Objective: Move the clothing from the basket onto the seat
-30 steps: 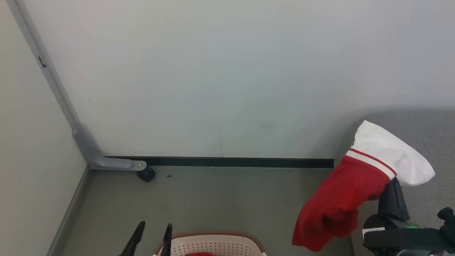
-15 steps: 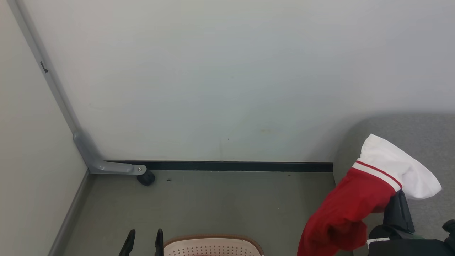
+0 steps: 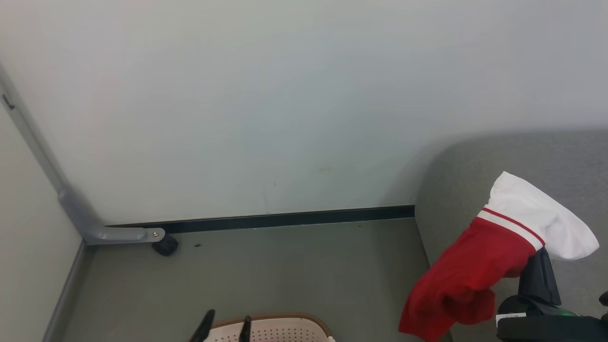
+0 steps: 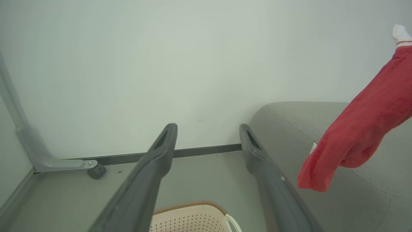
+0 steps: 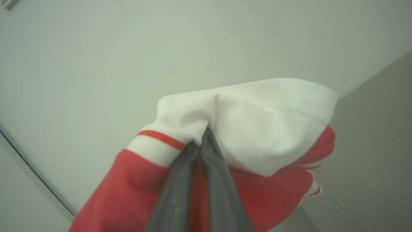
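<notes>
Holds one piece of the clothing (image 3: 475,266) pinched tight between the closed right fingers (image 5: 214,174), with the grip set where the white panel meets the striped trim. Drapes the white part over and beyond the fingertips and lets the red bulk sag below them and to their left, free of the floor (image 3: 285,275). Carries it in the air over the near edge of the seat (image 3: 456,190), whose grey top lies ahead of and beneath these fingers; no resting contact with the seat to be made out. Shows the left fingers (image 4: 161,151) spread wide and empty, with the basket (image 4: 193,207) rim just below their tips and the wall (image 4: 206,64) ahead between them. Counts, by judgement, as midway through one transfer: lifted out of the basket and brought across to the seat, not yet set down. Leaves the lowering onto the seat and the release to do. More clothing waits in the basket, since red cloth showed inside it a little earlier, though little but its rim and a strip of perforated side is in view now; so another pick to follow.
</notes>
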### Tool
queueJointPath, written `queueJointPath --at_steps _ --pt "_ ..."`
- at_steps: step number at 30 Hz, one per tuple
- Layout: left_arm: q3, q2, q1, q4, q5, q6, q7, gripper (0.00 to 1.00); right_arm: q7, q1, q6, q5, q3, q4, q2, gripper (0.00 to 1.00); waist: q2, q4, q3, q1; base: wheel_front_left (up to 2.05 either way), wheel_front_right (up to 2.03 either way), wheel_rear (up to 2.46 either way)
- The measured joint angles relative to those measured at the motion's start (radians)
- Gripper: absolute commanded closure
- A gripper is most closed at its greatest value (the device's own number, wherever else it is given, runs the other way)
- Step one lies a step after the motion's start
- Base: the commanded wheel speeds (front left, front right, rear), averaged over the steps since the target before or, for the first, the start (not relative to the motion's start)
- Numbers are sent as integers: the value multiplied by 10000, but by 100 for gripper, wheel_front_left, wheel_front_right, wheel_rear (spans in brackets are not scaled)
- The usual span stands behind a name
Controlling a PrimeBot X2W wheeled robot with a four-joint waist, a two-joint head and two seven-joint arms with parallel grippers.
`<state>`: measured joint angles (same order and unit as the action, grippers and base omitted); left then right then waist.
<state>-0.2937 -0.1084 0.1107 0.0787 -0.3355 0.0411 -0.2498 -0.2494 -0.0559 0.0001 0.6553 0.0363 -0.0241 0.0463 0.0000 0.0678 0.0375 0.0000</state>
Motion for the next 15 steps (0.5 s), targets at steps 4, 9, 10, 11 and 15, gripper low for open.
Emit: queueJointPath --at_steps 4,9,10,11,15 --pt "-600 -61 0 -169 485 537 0 0 0 -13 15 -153 -194 -65 -4 100 0 422 -80 0 0 0 0" --pt "-761 -4 -2 -420 529 652 0 0 0 -36 92 -337 -556 -213 -13 100 0 1004 -213 0 0 0 0" --pt "-761 2 -2 -476 531 652 0 0 0 -69 105 -357 -633 -240 -13 100 0 1128 -244 0 0 0 0" --pt "-763 4 -5 -520 546 660 0 0 0 -115 125 -378 -704 -272 -15 100 0 1252 -276 0 0 0 0" --pt "-815 15 -23 -677 558 738 0 0 0 -187 182 -401 -997 -428 -17 100 0 1763 -421 0 0 0 0"
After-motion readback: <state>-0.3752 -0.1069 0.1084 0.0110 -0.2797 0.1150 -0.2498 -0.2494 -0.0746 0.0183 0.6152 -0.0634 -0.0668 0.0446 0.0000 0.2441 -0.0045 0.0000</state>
